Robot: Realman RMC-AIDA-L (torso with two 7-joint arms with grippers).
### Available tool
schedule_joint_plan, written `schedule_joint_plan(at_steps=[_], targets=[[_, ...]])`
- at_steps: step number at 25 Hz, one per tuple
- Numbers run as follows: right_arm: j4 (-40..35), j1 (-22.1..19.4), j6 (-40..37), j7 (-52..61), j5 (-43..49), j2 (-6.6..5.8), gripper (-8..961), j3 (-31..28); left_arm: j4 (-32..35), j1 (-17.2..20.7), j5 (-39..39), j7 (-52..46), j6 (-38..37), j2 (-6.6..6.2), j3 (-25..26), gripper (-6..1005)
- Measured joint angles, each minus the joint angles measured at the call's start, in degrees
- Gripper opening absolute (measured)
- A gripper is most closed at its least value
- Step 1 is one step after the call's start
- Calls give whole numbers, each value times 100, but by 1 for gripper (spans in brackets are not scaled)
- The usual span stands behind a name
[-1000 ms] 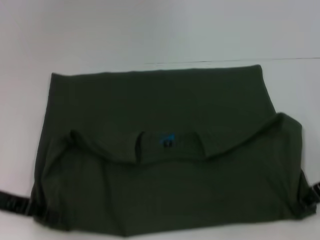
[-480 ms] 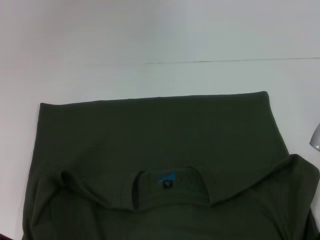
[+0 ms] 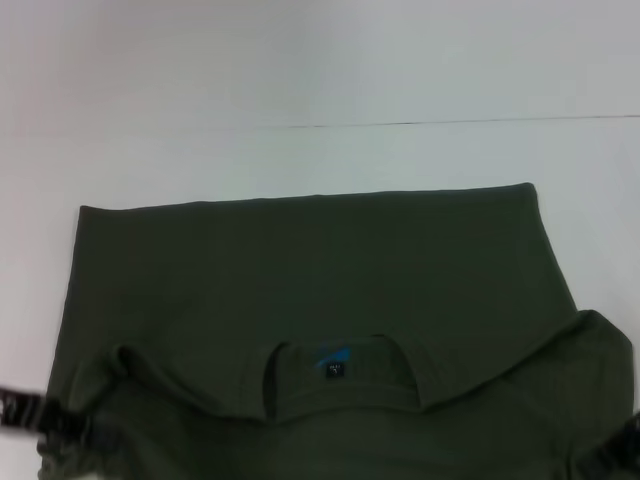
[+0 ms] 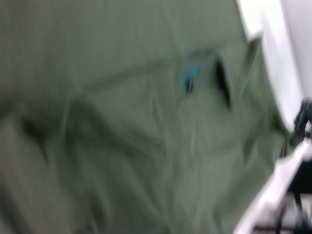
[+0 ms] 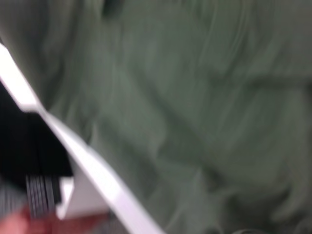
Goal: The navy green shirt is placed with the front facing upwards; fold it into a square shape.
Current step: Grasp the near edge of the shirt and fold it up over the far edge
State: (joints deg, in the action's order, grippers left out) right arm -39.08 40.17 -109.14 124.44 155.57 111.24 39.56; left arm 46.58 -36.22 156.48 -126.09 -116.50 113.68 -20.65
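Navy green shirt (image 3: 320, 290) lies on the white desk (image 3: 300, 70), filling the lower half of the head view from about 9 o'clock round to 3 o'clock. Far edge is a straight line, running roughly level across the middle of the view. Near part is doubled over: the collar end lies on top of the body, with the ribbed collar (image 3: 340, 375) sitting near 6 o'clock. Blue neck label (image 3: 335, 358) shows inside the collar opening. No chest print visible on the exposed cloth. The folded-over layer's edge sags in a curve either side of the collar, rising to humps near 8 o'clock and 4 o'clock.

Left gripper (image 3: 45, 420): dark, at the shirt's near-left corner, 8 o'clock edge of the head view, touching the cloth there. Jaws: cannot tell whether apart or clamped on fabric.

Right gripper (image 3: 612, 455): dark, at the near-right corner, about 4 o'clock, mostly cut off by the frame, against the cloth. Jaws: cannot tell either.

Left wrist view: blurred, cloth fills it, collar opening and label (image 4: 189, 78) just readable, desk edge at one side. Right wrist view: blurred, wrinkled green cloth (image 5: 195, 112) with the white desk edge (image 5: 87, 165) crossing diagonally.

A thin dark seam line (image 3: 450, 122) crosses the desk beyond the shirt, towards 12 o'clock, well apart from it.
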Motion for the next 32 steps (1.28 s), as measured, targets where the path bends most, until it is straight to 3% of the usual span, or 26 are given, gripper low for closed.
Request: schedule_joint_plan(at_steps=[4, 7, 12, 16, 18, 20, 21, 26, 32], targets=[[173, -6, 180, 91, -115, -391, 50, -938, 6, -55, -272, -37, 291, -111, 679, 40], [246, -23, 464, 201, -216, -600, 50, -1570, 3, -48, -643, -69, 479, -132, 916, 39], [545, -39, 1304, 387, -697, -741, 50, -2007, -51, 0, -1397, -261, 1135, -136, 1186, 39], [839, -38, 2133, 353, -1154, -700, 50, -1985, -108, 60, -1692, -347, 1783, -89, 1180, 39], [947, -38, 2620, 324, -1366, -615, 49, -1977, -208, 64, -1763, -329, 2161, -44, 1179, 39], [963, -37, 3187, 184, -1674, -423, 49, -1977, -297, 73, -1891, -283, 2478, 17, 1172, 40], [963, -37, 3187, 184, -1674, -423, 49, -1977, -327, 88, -1978, -257, 2589, 46, 1162, 40], [961, 13, 3783, -19, -2107, -195, 49, -1967, -475, 153, -2356, -112, 3026, 142, 1150, 39], [988, 179, 4298, -36, -2503, -127, 49, -1953, -645, 169, -2493, 9, 3540, 244, 1145, 39]])
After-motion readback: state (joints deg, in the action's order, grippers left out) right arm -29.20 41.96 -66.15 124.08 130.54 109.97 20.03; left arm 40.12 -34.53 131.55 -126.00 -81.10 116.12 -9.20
